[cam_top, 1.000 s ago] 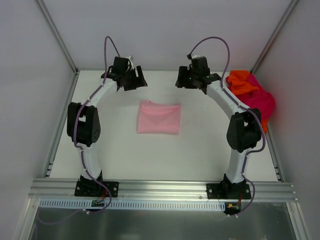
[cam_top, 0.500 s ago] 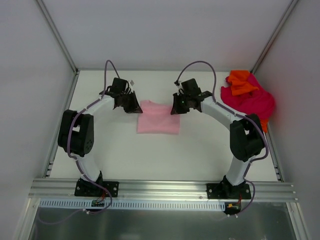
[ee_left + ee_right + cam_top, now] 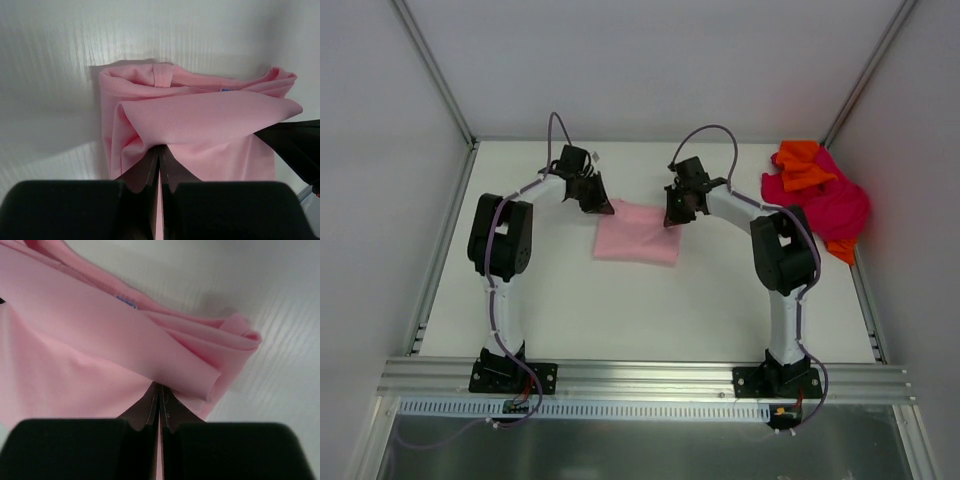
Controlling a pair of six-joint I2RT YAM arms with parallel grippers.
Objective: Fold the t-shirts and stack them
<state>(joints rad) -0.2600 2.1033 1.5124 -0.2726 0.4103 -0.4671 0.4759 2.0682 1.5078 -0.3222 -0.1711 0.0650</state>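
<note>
Both claws are down on the pink shirt [image 3: 638,240]. It's lying folded on the table [image 3: 620,310], right between the two of them.

The left claw [image 3: 597,199] is pinched fully closed on the shirt's far-left corner. In its wrist view the fingers [image 3: 150,167] meet with no gap, and a flap of the top layer is clamped right at the tips. That flap rises just ahead of the claw and stretches off to its right. The rest of the shirt lies flat underneath and beyond it. Further ahead of the tips there's the bunched-up collar edge, with a small blue label [image 3: 227,90] peeking out.

The right claw [image 3: 676,212] is doing the mirror image on the far-right corner. It's closed tight too, with the jaws together and the top layer gripped at the tips. From its wrist view the fabric pulls away to its left as one taut sheet. Just ahead and to the right of the tips are a few rolled folds stacked on each other. The dark fingers of this claw show at the right edge of the left wrist view, so the two are holding the same lifted edge from opposite ends.

Well off to the right of the right claw is a pile [image 3: 820,195] of orange and magenta shirts, crumpled in the table's far corner. It isn't touching either arm.
</note>
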